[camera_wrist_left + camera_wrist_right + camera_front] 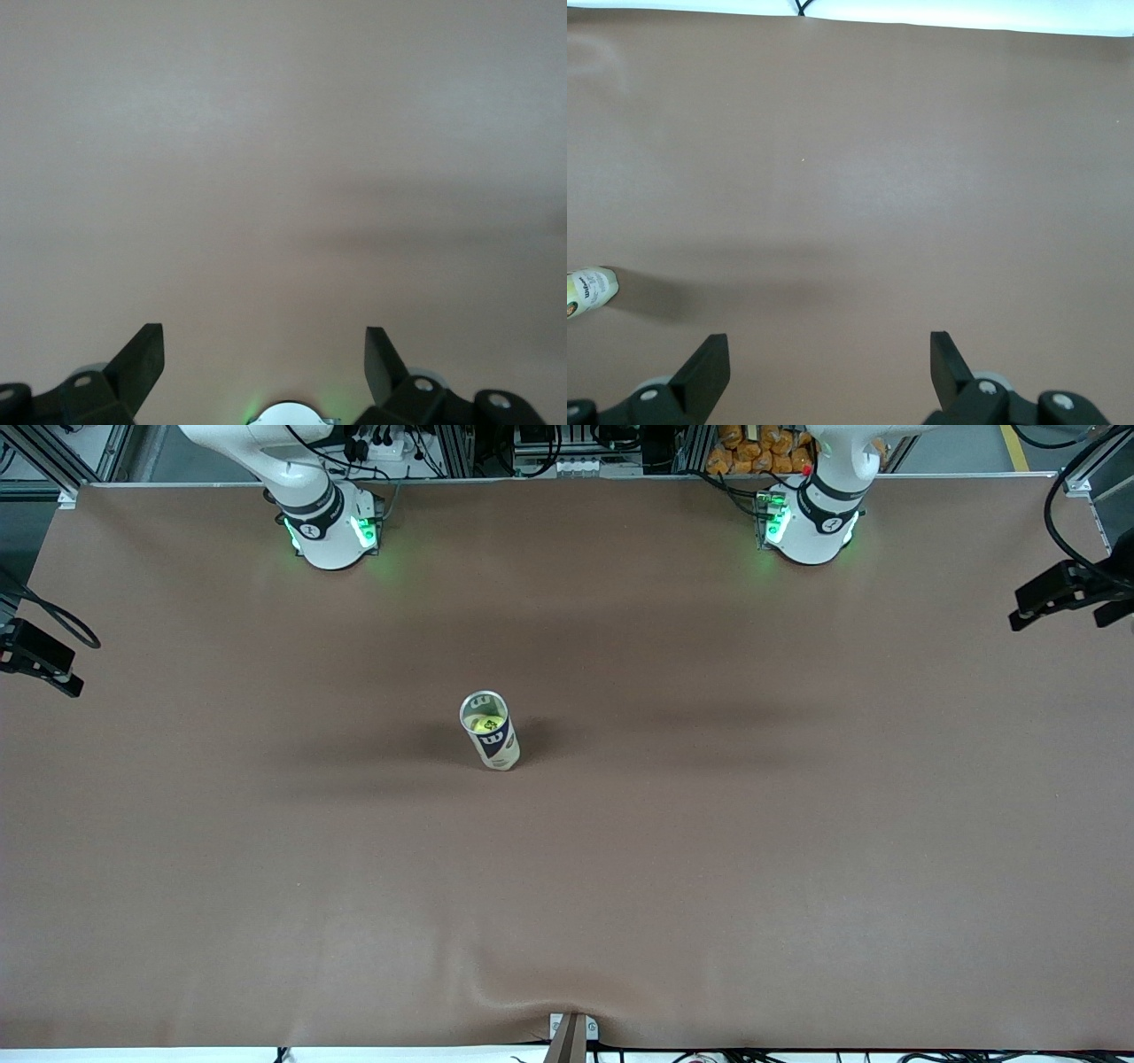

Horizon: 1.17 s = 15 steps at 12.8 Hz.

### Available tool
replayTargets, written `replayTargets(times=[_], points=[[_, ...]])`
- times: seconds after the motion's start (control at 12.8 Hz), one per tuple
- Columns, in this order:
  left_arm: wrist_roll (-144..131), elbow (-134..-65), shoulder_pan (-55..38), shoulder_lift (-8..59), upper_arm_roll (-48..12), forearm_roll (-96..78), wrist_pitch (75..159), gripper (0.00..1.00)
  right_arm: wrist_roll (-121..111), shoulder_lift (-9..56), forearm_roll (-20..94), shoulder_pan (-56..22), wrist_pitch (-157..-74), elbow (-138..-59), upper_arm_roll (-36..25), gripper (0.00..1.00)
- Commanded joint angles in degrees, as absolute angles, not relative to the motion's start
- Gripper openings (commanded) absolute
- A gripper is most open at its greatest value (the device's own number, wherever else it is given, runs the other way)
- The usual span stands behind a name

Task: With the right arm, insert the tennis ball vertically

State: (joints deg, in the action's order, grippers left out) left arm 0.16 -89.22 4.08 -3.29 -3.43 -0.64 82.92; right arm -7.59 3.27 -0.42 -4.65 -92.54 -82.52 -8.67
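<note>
The tennis ball can [490, 741] stood upright near the middle of the desk [709, 850], its long axis vertical and its mouth open upward, with a tennis ball [487, 724] already resting inside. No loose ball showed anywhere. The right end effector [829, 359] hung released and empty, high, at the left edge of the front view, the can [589, 289] just at the edge of its wrist view. The left end effector [264, 359] waited, likewise released. By its base, the right arm looked the nearer.
</note>
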Motion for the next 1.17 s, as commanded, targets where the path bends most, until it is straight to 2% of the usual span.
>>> replayTargets(times=[0.0, 0.63, 1.09], points=[[0.88, -89.56, 1.94, -4.57, -3.34, -1.32, 82.18, 1.0, -7.91, 3.34, -0.97, -5.45, -92.11, -82.0, -8.53, 1.0], [0.09, -88.24, 0.0, -4.04, -4.57, -0.26, 80.86, 1.0, -8.26, 3.16, -0.45, -1.94, -89.65, -81.65, -8.88, 1.0], [-0.79, -88.42, 0.09, -4.04, -4.57, 0.09, 80.16, 1.0, -7.74, 2.9, -1.14, -2.37, -86.92, -81.65, -8.61, 1.0]])
